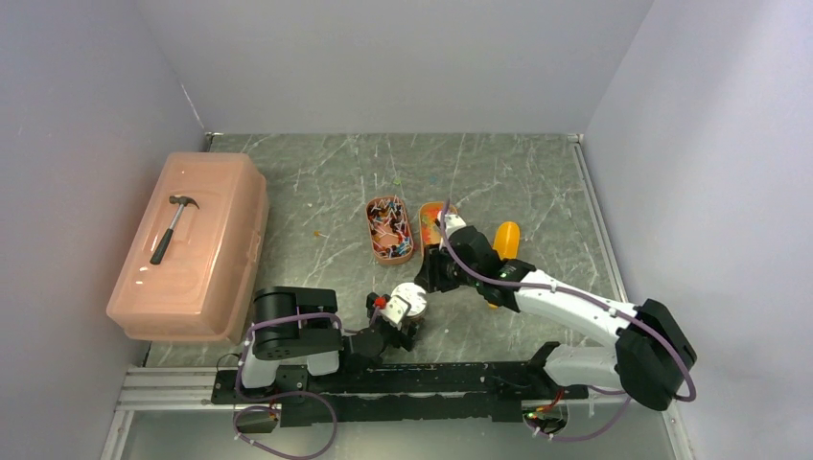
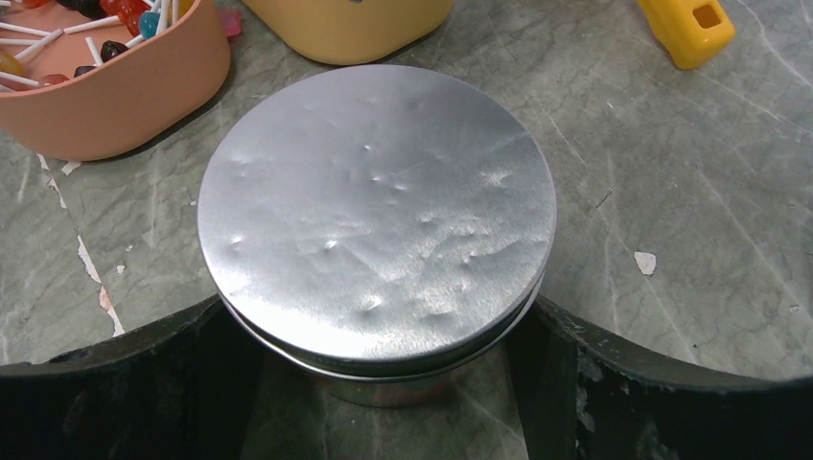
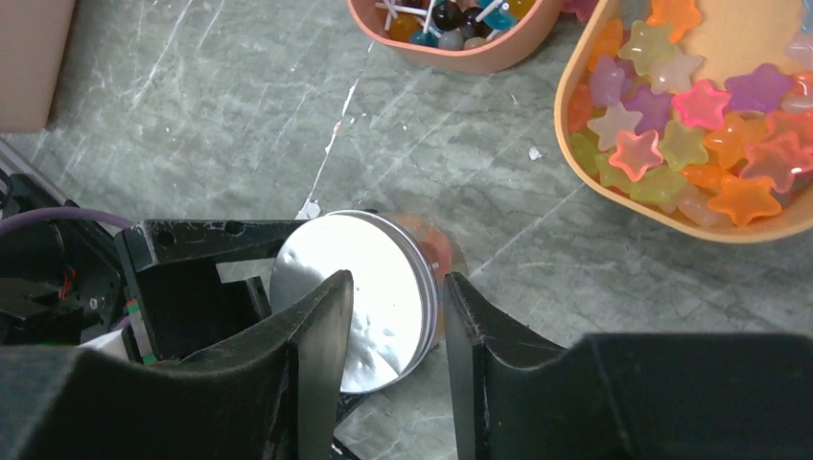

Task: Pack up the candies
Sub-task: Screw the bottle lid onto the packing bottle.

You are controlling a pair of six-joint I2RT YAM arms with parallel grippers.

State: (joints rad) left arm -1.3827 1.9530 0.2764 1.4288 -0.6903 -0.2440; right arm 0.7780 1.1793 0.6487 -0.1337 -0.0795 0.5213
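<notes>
The candies are in two oval trays: stick lollipops (image 1: 388,222) in the peach tray (image 1: 376,251), and glossy star-shaped sweets (image 3: 690,120) in the yellow-orange tray (image 3: 575,182). A small clear jar with a dented silver lid (image 2: 379,206) stands upright near the front, reddish contents showing through its side (image 3: 439,247). My left gripper (image 2: 381,316) flanks the jar, and both jaws grip its sides below the lid. My right gripper (image 3: 398,280) hovers just above the lid's right edge. Its jaws stand apart with nothing between them.
A pink lidded box (image 1: 192,278) with a hammer (image 1: 173,228) on top fills the left side. A yellow-orange scoop (image 1: 505,238) lies right of the trays, partly under my right arm. Its handle end (image 2: 685,29) shows in the left wrist view. Walls enclose three sides.
</notes>
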